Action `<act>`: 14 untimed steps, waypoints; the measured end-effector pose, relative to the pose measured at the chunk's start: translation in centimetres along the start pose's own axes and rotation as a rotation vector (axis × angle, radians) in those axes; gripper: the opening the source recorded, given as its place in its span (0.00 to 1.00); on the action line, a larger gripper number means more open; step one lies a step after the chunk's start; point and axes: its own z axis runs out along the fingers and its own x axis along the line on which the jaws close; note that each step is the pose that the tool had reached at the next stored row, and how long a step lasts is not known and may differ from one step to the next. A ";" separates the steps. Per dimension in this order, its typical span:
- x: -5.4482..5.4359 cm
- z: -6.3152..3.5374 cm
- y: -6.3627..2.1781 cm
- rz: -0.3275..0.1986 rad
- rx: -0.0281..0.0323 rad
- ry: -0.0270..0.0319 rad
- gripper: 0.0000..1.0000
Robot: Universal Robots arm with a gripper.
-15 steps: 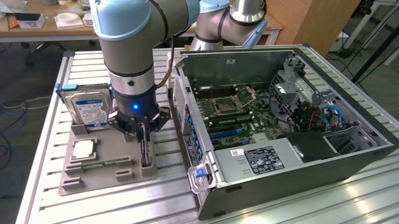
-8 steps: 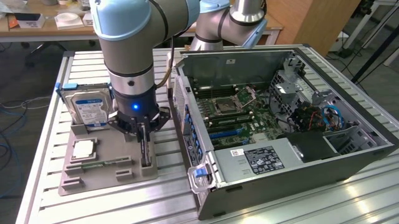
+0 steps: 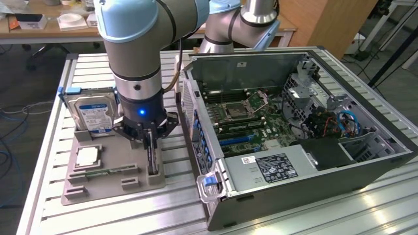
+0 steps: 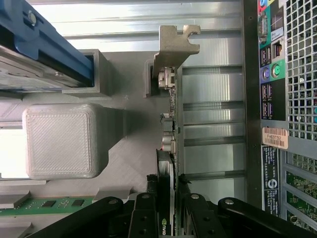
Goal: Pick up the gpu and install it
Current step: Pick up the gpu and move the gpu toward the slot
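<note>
Black and jointed, my gripper (image 4: 167, 182) is clamped on the gpu (image 4: 172, 116), a thin dark circuit card standing on its long edge, with one finger pressed against each flat face. Past my fingers the card's upper edge runs bare to its silver metal bracket (image 4: 174, 45), whose hooked tab juts out at the card's end.

The card stands near one long edge of the grey printed plastic tray (image 3: 124, 159), its lower edge down at the tray's slot. On the side of the card that faces into the tray there is a stretch of bare tray floor, then a grey ribbed square block (image 4: 64, 141). A small green RAM stick (image 4: 44, 203) stands on its long edge in its slotted holders further in. At the tray's far end a silver hard drive with a blue label (image 3: 93, 113) stands upright.

On the card's other side the tray ends almost at once. A strip of bare slatted aluminium table (image 4: 213, 89) separates it from the rear wall of the open dark grey computer case (image 3: 313, 171). That strip is the free lane beside the card, and the case's perforated rear edge bounds it. The case lies on its side with its motherboard exposed upward and nothing over the opening.
</note>
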 end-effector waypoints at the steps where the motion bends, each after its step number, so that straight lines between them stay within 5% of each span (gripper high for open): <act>1: 0.0 0.00 0.00 0.000 0.0000 0.0000 0.26; 14: 0.0 0.00 0.00 0.000 0.0000 0.0000 0.26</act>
